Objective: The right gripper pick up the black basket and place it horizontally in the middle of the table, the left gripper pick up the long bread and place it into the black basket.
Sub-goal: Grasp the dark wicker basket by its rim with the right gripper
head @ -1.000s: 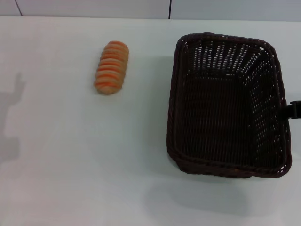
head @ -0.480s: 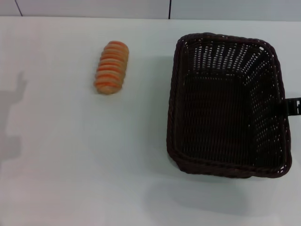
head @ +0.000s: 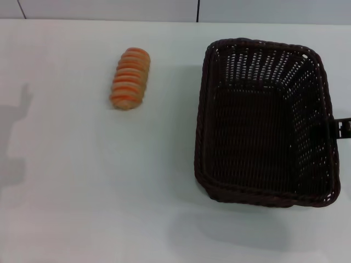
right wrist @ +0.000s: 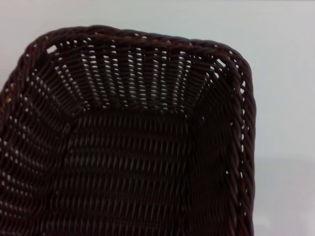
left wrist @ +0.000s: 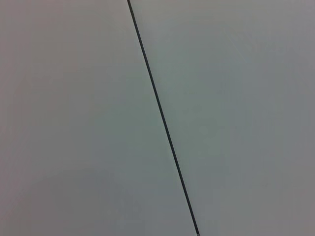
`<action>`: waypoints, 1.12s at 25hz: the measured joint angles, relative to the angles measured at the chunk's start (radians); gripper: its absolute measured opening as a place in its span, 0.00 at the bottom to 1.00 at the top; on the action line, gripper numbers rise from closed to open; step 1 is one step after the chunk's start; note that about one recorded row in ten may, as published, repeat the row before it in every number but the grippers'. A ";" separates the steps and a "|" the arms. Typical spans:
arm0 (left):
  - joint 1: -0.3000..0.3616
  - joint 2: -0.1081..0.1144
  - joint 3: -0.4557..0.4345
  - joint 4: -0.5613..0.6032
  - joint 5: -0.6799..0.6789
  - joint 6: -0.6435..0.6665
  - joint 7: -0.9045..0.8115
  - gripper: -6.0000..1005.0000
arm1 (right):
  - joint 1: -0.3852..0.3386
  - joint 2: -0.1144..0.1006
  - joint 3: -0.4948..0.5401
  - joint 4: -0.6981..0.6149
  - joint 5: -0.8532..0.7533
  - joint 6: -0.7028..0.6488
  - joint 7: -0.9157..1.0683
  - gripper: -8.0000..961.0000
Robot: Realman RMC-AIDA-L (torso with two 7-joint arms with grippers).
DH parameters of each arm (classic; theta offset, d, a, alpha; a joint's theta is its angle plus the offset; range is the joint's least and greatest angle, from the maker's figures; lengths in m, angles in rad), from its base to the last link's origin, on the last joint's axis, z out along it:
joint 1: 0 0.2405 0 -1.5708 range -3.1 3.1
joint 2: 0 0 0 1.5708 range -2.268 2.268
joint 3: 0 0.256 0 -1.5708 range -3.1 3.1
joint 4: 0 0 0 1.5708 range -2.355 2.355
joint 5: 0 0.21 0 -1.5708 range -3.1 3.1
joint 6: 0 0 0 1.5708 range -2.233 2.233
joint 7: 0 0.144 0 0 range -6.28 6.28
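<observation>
The black basket [head: 201,126] stands on the right side of the white table [head: 82,197], its long side running from front to back, and it is empty. It fills the right wrist view [right wrist: 147,40], seen from above its rim. The long bread [head: 130,78] lies on the table at the back left, well apart from the basket. Only a small black part of my right gripper [head: 344,129] shows at the right edge of the head view, at the basket's right rim. My left gripper is out of view; only its shadow falls on the table's far left.
The left wrist view shows only a plain grey surface crossed by a thin dark seam [left wrist: 162,118]. A wall with a dark seam [head: 198,10] runs behind the table's back edge.
The black part of my right gripper at the basket's right rim has shifted slightly. The basket and the bread have not moved.
</observation>
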 joint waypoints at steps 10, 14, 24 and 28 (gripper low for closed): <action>0.006 0.006 0.003 0.000 0.001 0.001 0.000 0.85 | -0.016 0.001 -0.026 -0.041 0.000 -0.049 0.001 0.60; 0.007 0.006 0.003 -0.001 0.001 0.001 0.000 0.85 | -0.016 -0.002 -0.040 -0.071 0.000 -0.089 0.002 0.56; 0.011 0.007 0.004 -0.003 0.001 -0.001 0.000 0.85 | -0.014 -0.003 -0.054 -0.124 0.000 -0.139 -0.051 0.46; 0.010 0.006 0.005 -0.003 0.001 -0.001 0.000 0.85 | -0.004 -0.003 -0.060 -0.157 0.000 -0.144 -0.090 0.35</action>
